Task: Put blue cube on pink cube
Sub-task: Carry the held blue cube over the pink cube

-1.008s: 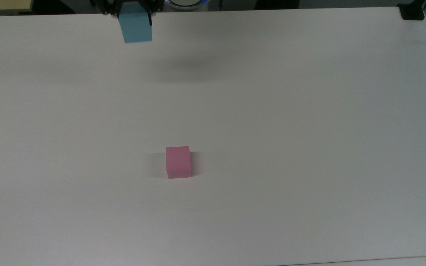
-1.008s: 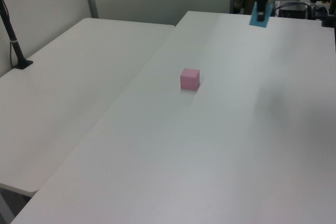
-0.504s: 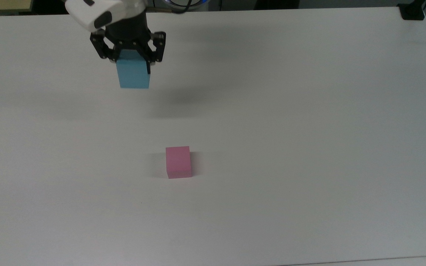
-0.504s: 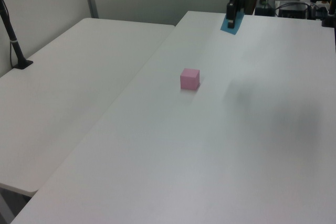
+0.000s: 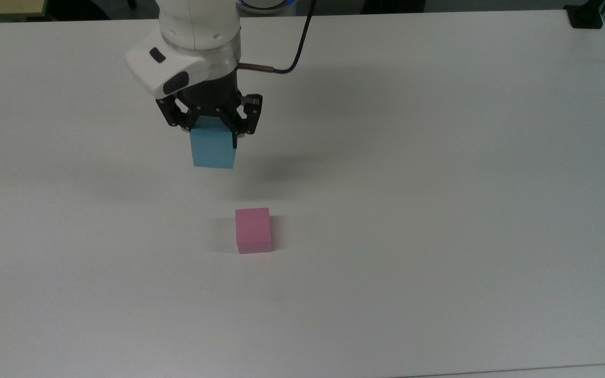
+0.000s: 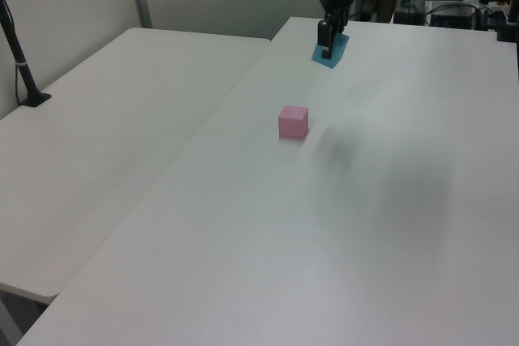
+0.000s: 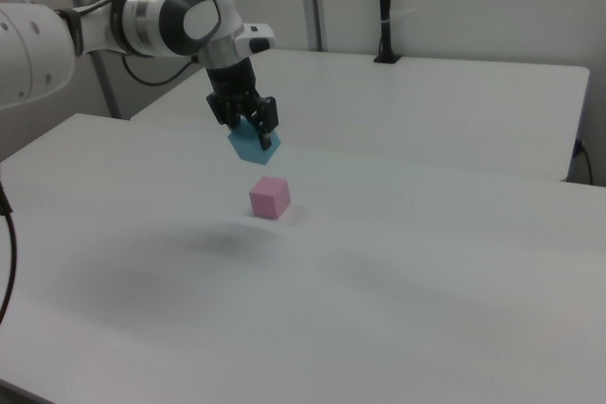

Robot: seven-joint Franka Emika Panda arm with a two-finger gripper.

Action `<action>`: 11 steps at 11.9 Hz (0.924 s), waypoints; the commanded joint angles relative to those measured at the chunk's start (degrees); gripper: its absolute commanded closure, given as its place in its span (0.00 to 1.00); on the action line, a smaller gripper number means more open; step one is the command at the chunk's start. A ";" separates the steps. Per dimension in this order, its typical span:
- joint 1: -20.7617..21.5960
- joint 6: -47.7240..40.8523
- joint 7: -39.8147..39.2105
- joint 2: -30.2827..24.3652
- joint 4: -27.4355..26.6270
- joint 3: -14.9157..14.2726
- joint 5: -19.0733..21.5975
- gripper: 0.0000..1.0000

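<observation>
Blue cube (image 5: 212, 149) clamped in claw (image 5: 211, 137), raised off counter (image 5: 439, 157). Pink cube (image 5: 253, 230) sits on counter, below claw, apart, toward top view's lower right.

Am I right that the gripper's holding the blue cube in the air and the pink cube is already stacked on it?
Not quite. The gripper does hold the blue cube in the air, but the pink cube sits alone on the table, apart from it; the top view shows the gap.
</observation>
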 commanded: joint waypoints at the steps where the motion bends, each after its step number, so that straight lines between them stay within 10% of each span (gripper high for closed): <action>1: 0.17 -0.13 4.23 4.89 5.74 1.02 0.40 0.64; 11: 1.93 3.47 10.66 13.15 9.96 3.40 -0.04 0.61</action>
